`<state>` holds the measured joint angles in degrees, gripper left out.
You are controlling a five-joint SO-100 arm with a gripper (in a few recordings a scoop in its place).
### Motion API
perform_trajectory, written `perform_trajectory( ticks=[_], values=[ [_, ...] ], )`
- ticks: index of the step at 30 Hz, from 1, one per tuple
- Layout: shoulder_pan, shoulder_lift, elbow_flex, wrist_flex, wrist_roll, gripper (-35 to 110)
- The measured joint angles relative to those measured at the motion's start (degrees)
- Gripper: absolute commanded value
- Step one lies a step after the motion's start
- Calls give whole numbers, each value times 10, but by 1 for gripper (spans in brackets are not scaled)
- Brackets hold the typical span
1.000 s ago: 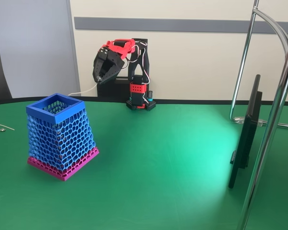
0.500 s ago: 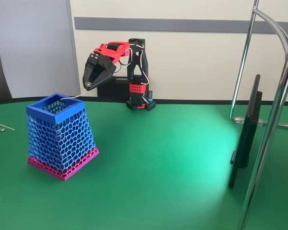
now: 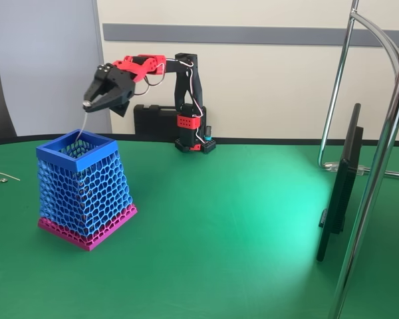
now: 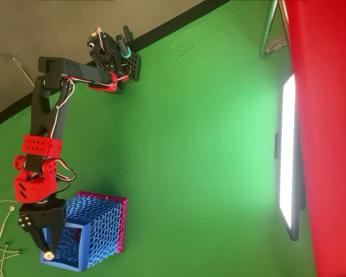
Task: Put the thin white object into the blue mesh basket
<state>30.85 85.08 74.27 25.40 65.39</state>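
The blue mesh basket with its pink base stands at the left of the green table, and the overhead view has it at the lower left. My red-and-black gripper hovers just above the basket's rim, over its opening. It is shut on the thin white object. The stick hangs almost straight down from the fingertips, and its lower end dips into the basket's open top.
A whitish wire with a looped end lies on the table left of the basket. A black case sits behind the arm's base. An edge-on black panel and chrome stand poles stand at the right.
The gripper has swung left from beside the arm's base to above the basket, carrying the stick. The stick, which pointed sideways before, now hangs down into the opening.
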Motion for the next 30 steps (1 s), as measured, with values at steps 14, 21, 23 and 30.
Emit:
perform_trajectory(
  ticks=[14, 21, 23, 30],
  values=[
    [19, 3, 4, -2, -30, 28],
    [28, 11, 4, 11, -26, 30],
    [31, 20, 4, 18, -26, 30],
    [14, 101, 47, 28, -39, 25]
  ],
)
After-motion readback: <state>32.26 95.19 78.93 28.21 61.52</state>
